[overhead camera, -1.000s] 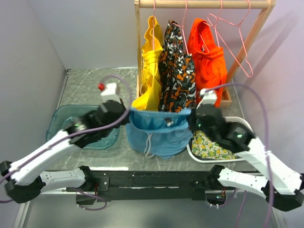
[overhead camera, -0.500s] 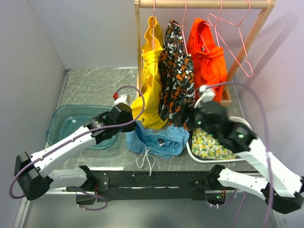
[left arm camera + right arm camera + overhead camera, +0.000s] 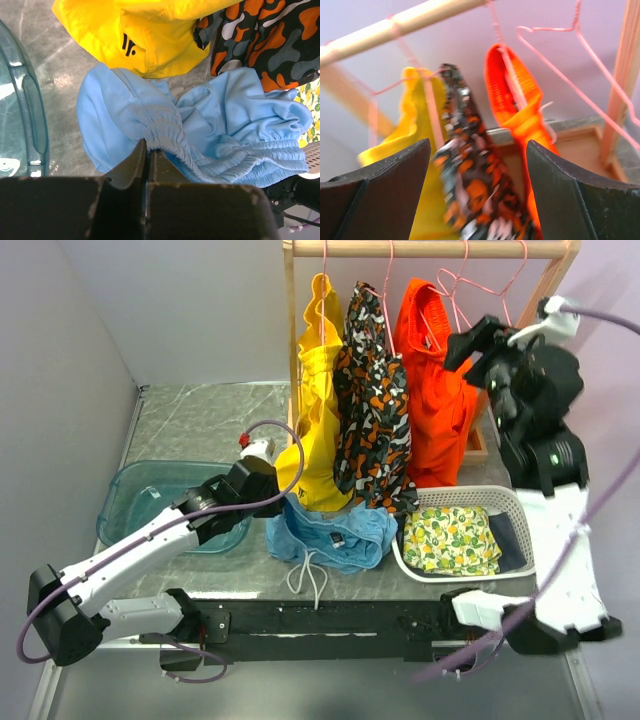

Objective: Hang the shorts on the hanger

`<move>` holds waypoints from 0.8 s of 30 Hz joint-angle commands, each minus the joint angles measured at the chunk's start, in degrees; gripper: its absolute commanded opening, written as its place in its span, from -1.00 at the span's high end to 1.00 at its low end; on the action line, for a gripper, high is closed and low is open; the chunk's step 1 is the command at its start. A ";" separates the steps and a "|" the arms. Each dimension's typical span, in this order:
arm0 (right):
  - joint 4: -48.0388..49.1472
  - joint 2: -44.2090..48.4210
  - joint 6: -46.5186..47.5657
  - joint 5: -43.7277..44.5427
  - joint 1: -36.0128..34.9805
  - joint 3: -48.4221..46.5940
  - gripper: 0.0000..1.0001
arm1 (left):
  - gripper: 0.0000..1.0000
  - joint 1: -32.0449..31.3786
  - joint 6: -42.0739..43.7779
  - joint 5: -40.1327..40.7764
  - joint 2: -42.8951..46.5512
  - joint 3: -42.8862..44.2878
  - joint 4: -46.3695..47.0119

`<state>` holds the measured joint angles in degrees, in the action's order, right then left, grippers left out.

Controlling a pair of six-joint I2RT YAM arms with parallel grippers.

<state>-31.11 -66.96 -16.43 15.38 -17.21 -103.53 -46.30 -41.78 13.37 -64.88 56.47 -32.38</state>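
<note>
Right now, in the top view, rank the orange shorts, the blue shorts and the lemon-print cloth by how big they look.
1. orange shorts, hanging full length
2. blue shorts, bunched up
3. lemon-print cloth, lying in the white basket

Unreadable black mark [image 3: 129,47] on yellow garment [image 3: 155,30]

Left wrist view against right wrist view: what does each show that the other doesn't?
Only the left wrist view shows the light-blue shorts, their waistband pinched in the shut left claw, lying on the table beside the teal bin. Only the right wrist view shows the wooden rail, the bare pink hanger on it and the orange shorts, framed by the open right claw. Both share the yellow garment and the camouflage garment.
</note>
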 commanded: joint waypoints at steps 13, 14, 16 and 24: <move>3.79 -17.32 2.53 -23.20 28.46 -11.34 -0.63 | 0.98 3.06 5.92 -2.90 3.27 -2.94 2.85; 3.69 -17.68 2.80 -21.63 28.64 -11.87 -0.63 | 0.98 3.41 5.92 -3.78 3.18 -3.03 3.11; 4.56 -18.20 3.24 -20.74 29.08 -11.44 -0.63 | 0.98 3.59 5.83 -4.92 2.75 -3.56 3.81; 4.93 -23.65 4.73 -18.37 29.25 -13.10 -0.61 | 0.98 3.85 4.51 -8.53 1.69 -5.40 5.49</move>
<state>-27.46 -86.59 -13.91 -3.73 11.66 -112.92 -42.70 -37.19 7.35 -62.76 51.59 -29.78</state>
